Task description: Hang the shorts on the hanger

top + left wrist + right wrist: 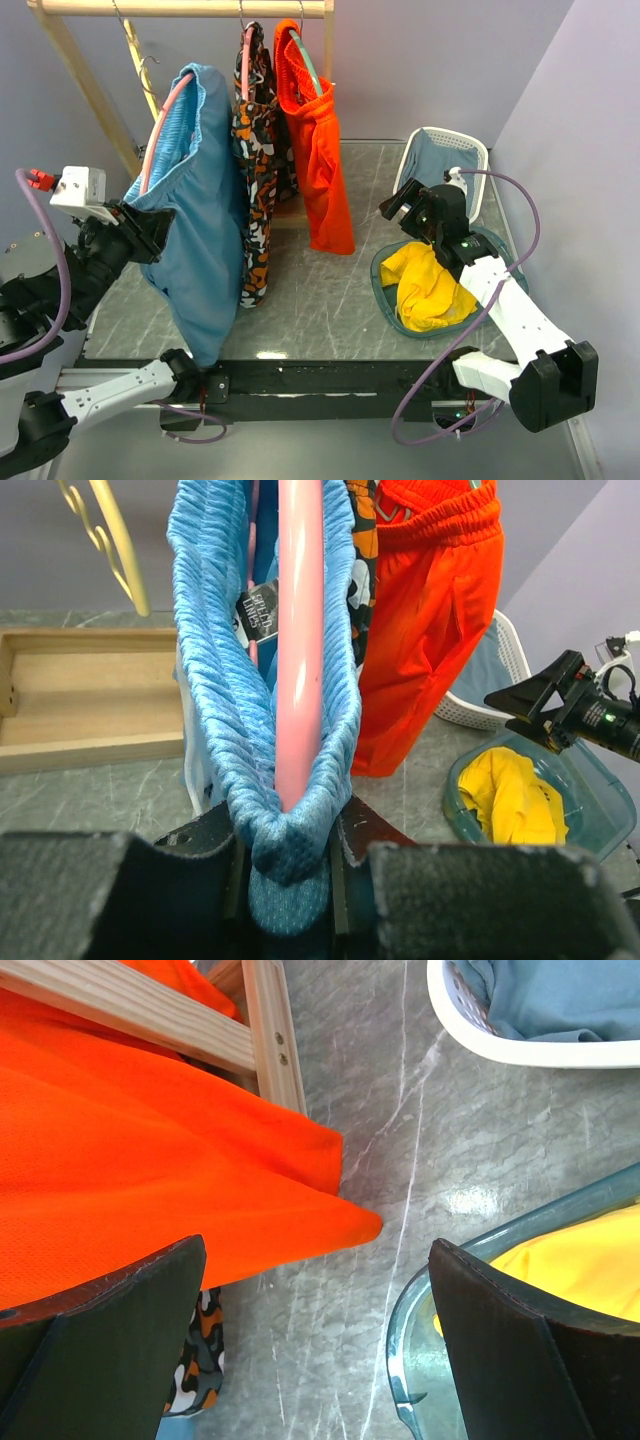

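The shorts (205, 220) hang over the hanger (160, 125) at the desk's (330, 290) left edge. The hanger's long axis slants from the left gripper (150, 235) up towards the rail (180, 8) at the far edge. The shorts' legs drop towards the near-left corner. Whether its hook sits on the rail is hard to tell from above.

In the left wrist view the hanger's smooth pink bar runs straight up from the fingers. The ribbed sky-blue waistband wraps around the bar, with a small dark label (258, 610) beside it. The left gripper is clamped narrowly on the bunched waistband at the bar's lower end.

Just right of the shorts hang patterned shorts (258, 170), then orange shorts (322, 170) of fine mesh. A yellow hanger (140, 75) hangs bare to their left.

The right gripper (398, 205) hovers right of the orange shorts with its fingers spread wide, gripping nothing. Behind it, near the far-right corner, a white basket (470, 150) holds a grey-blue cloth (435, 160). A round teal tub (378, 270) with a yellow cloth (425, 285) sits nearer the right edge.
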`<state>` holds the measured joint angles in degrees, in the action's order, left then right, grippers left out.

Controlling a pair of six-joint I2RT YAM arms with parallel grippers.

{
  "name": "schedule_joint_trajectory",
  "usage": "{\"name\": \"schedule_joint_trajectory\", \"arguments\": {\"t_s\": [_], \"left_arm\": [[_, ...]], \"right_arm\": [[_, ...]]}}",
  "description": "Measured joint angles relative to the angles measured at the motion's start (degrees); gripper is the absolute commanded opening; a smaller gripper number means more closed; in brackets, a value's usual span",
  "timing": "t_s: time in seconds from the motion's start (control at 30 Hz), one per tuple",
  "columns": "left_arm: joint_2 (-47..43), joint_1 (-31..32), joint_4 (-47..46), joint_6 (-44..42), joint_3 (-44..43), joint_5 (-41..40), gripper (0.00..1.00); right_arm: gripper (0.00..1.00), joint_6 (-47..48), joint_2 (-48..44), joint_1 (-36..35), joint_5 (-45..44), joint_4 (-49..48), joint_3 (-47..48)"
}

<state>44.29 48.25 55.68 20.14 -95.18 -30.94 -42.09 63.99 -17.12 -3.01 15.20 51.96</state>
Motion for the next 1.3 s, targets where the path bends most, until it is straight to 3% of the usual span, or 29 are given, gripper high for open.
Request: {"name": "schedule_joint_trajectory", "arguments": {"t_s": [0.57,1.3], "left_arm": [[6.36,-1.03,5.03,5.64,0.0,-12.98,0.01],[12.24,-1.07,5.53,14.1,1.4,-21.62,0.01]], "right_arm": [[1.0,-0.04,0.02,-0.17,0.07,0.13,0.0],[1.0,-0.02,1.27,-0.66,0.48,0.2,-0.02]]}}
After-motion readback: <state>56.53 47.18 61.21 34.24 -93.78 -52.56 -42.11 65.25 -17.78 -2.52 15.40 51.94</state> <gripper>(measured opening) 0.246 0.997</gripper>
